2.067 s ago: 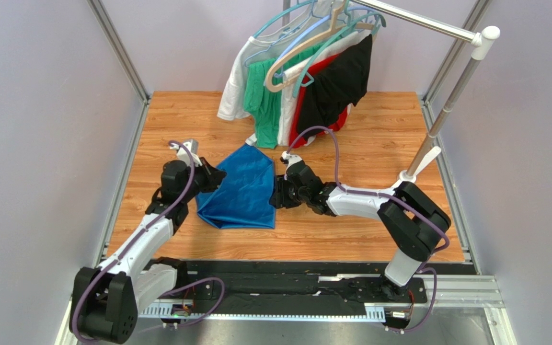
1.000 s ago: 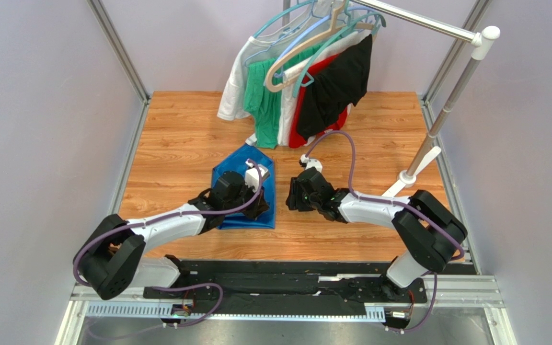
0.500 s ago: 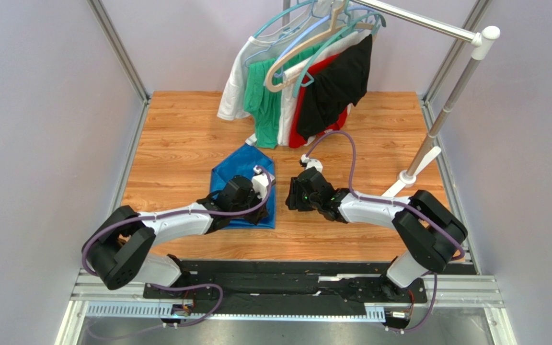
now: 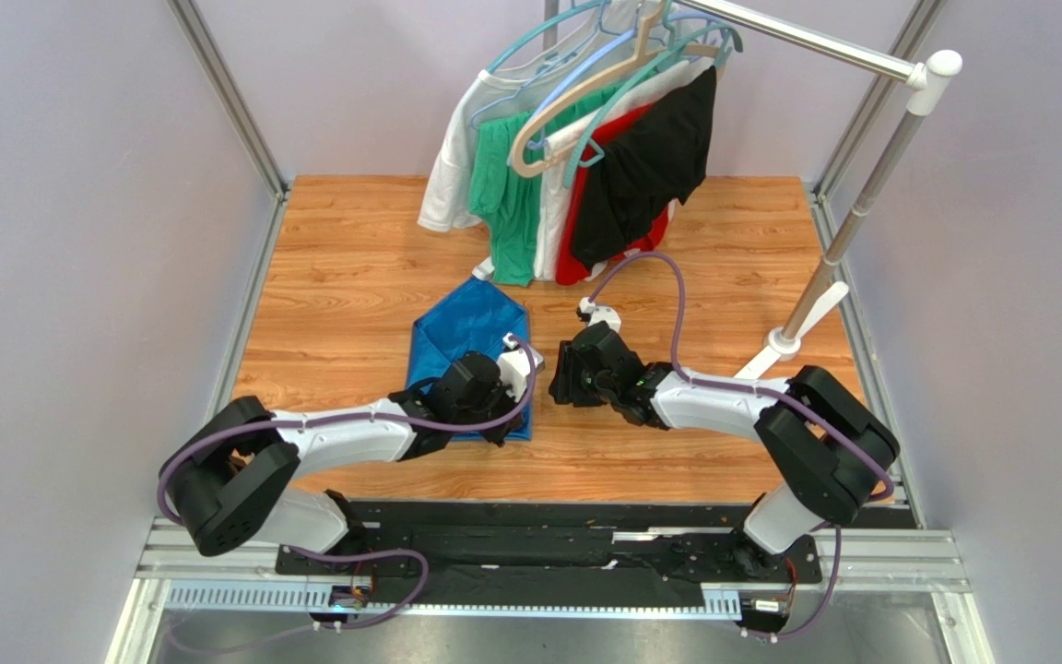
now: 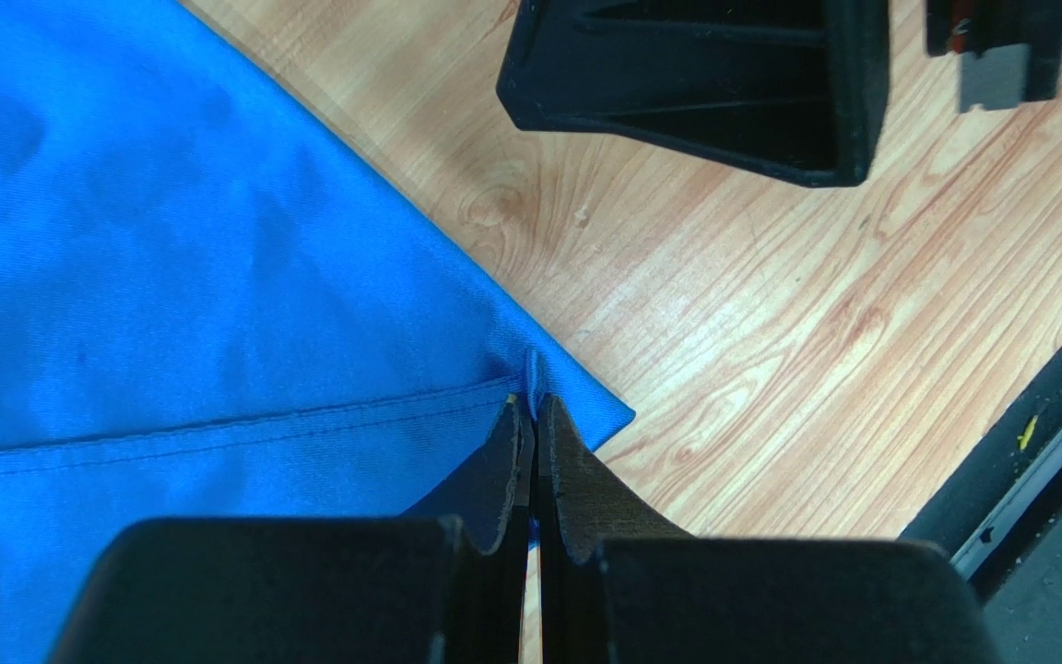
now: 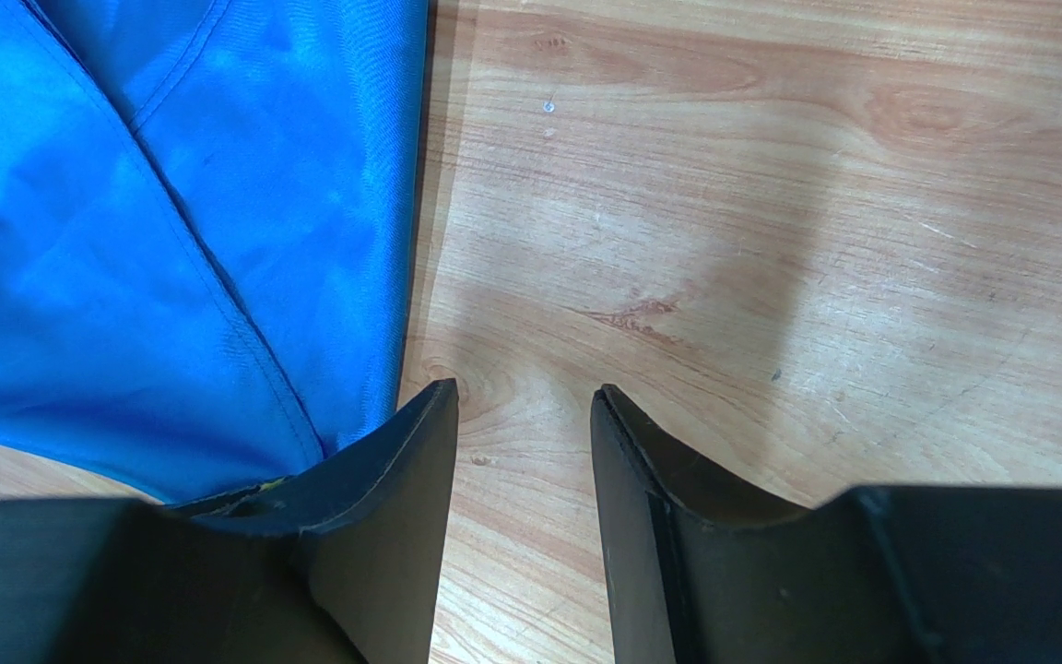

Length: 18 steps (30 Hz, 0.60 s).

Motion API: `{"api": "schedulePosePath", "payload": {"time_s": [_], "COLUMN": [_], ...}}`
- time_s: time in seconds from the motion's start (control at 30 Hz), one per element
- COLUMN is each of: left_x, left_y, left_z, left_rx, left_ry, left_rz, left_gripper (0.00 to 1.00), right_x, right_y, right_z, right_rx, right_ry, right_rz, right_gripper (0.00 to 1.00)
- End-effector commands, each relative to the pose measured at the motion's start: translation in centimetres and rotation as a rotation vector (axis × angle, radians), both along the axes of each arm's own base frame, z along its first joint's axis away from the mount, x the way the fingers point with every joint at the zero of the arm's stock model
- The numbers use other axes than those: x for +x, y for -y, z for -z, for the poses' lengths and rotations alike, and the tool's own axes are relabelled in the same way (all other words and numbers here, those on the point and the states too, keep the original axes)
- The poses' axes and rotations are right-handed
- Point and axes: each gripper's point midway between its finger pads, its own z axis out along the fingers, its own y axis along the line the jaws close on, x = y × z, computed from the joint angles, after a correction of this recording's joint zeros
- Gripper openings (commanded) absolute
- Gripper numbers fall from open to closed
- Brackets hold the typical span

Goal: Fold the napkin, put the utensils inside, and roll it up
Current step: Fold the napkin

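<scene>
Left wrist view: left hand (image 5: 537, 410) pinched shut on a corner of the napkin (image 5: 190, 249), which looks partly folded, spread ahead of it. Right hand (image 6: 523, 396) half-open, empty, napkin just left. No utensils visible, rolling not started.

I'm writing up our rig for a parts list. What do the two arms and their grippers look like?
The left arm and right arm have white link shells between bulky black joints, each trailed by a looping purple cable. The left gripper and right gripper are matte black, each with two wedge-shaped fingers tapering toward the tips. No markings are visible.
</scene>
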Motion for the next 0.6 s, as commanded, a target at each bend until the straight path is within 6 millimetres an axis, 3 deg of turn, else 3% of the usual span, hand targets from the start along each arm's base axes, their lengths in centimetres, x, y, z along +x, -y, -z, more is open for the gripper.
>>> {"api": "schedulePosePath", "payload": {"time_s": [0.0, 0.53, 0.57], "left_x": [0.4, -0.8, -0.9], "left_y": [0.7, 1.2, 1.0], "left_z": [-1.7, -0.6, -0.2], "left_rx": [-0.056, -0.028, -0.013], "left_ry": [0.066, 0.007, -0.009], "left_rz": [0.006, 0.028, 0.022], "left_gripper": [0.0, 0.0, 0.05], "right_x": [0.5, 0.3, 0.3], "right_y": [-0.4, -0.5, -0.4], "right_z": [-1.2, -1.2, -1.1], "right_rx": [0.038, 0.042, 0.04], "right_ry": [0.024, 0.021, 0.021], "right_rz": [0.011, 0.007, 0.008], "right_gripper": [0.44, 0.44, 0.44]}}
